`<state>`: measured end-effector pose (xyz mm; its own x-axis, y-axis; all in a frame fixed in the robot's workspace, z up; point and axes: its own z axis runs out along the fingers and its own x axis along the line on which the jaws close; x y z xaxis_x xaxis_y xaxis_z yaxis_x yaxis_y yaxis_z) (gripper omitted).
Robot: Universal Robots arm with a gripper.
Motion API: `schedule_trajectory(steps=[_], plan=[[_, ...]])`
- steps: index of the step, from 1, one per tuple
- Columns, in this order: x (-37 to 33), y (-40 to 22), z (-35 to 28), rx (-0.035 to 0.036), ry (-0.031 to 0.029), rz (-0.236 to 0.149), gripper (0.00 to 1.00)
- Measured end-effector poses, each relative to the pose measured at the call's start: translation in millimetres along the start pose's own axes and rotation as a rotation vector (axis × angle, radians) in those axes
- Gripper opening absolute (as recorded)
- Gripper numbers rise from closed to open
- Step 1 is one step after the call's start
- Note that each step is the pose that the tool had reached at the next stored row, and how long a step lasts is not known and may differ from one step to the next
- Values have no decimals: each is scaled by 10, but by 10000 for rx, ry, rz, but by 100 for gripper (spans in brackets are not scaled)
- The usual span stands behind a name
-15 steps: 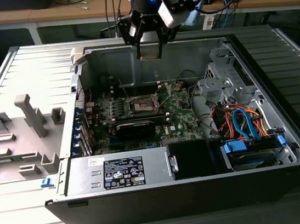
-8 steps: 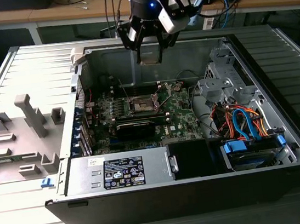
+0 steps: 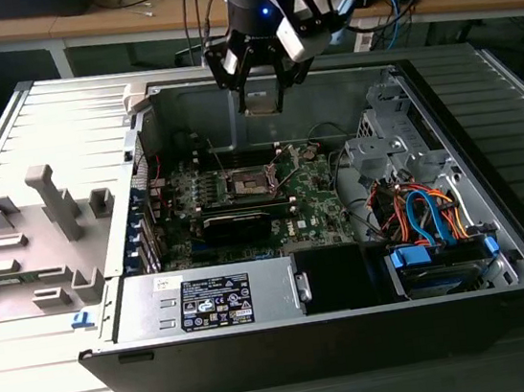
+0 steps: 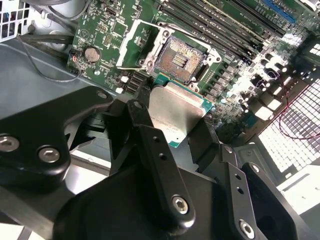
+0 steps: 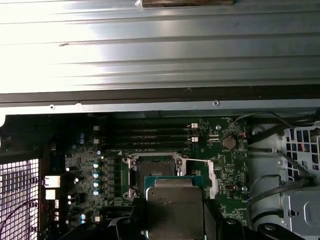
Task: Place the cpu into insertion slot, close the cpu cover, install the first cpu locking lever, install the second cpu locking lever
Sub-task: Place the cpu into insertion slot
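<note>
Pinching the cpu [image 4: 175, 112] between its dark fingers [image 4: 142, 115], the pincer [image 4: 174, 120] hangs above the green circuit board [image 4: 107, 30], chip held flat with its metal top facing the cameras in both wrist views. Just beyond the chip sits the insertion slot [image 4: 181, 56], bare and uncovered, with the cpu cover [image 4: 135, 44] flipped open beside it. In the exterior view the pincer is well above the board, inside the outline of the open computer case [image 3: 338, 336], toward the case's far wall.
</note>
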<state>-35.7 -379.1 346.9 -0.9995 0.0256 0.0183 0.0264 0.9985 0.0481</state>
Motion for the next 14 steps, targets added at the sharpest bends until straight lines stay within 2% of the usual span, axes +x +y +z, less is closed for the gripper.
schedule_trajectory(steps=[14], plan=[[16, -55, 36, -1, 0, 0, 55]])
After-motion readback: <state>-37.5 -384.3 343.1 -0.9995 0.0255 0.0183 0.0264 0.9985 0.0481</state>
